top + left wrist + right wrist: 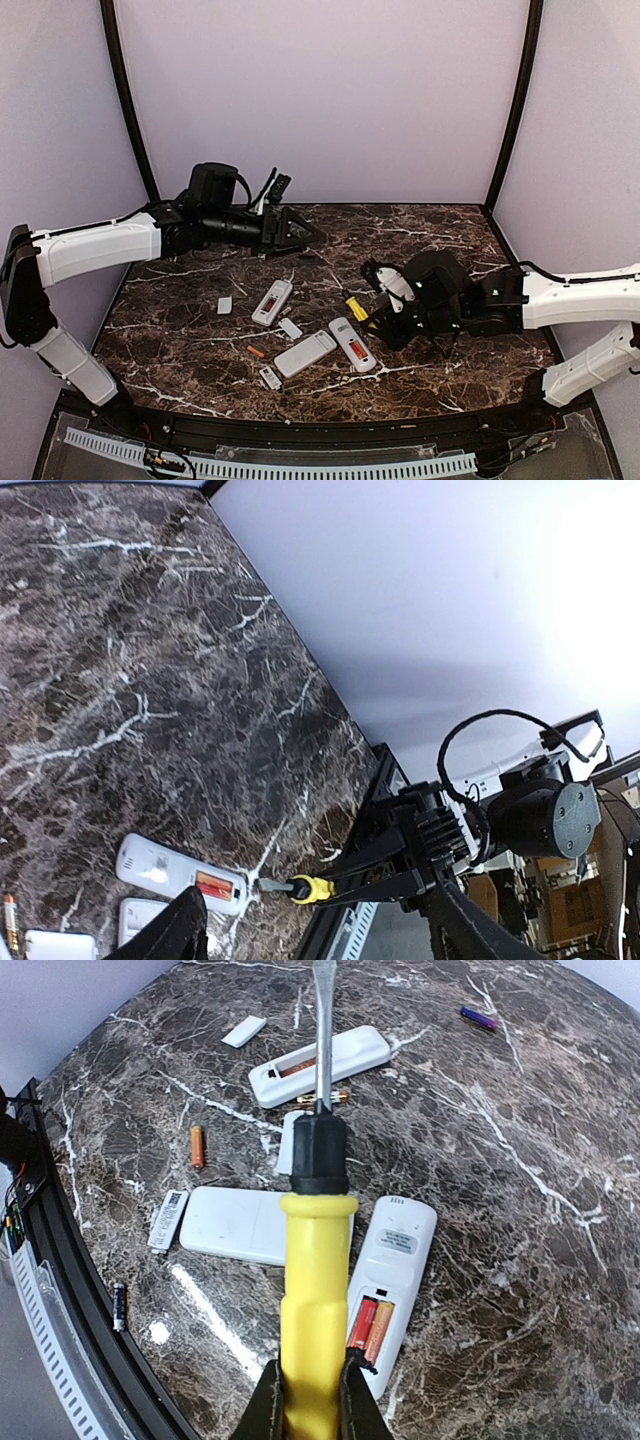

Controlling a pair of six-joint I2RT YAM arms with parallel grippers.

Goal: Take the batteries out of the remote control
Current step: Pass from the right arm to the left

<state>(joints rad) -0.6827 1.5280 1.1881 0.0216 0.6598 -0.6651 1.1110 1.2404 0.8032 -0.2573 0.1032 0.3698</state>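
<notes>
The right gripper (307,1392) is clamped on the yellow handle of a screwdriver (315,1290), held near the middle remote (235,1225). The left gripper (305,233) stands wide with nothing in it, raised well beyond that remote. Two batteries (370,1328) sit in the open remote (395,1260) touching the middle remote's right end in the top view. A loose battery (197,1146) lies just off its left end.

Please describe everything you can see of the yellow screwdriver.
The screwdriver has a glossy yellow handle that looks plastic, a black collar and a slim grey metal shaft with a flat tip. The right end effector is shut on the handle's rear end. It points away from the wrist, above the marble table; nothing else visibly touches it.
</notes>
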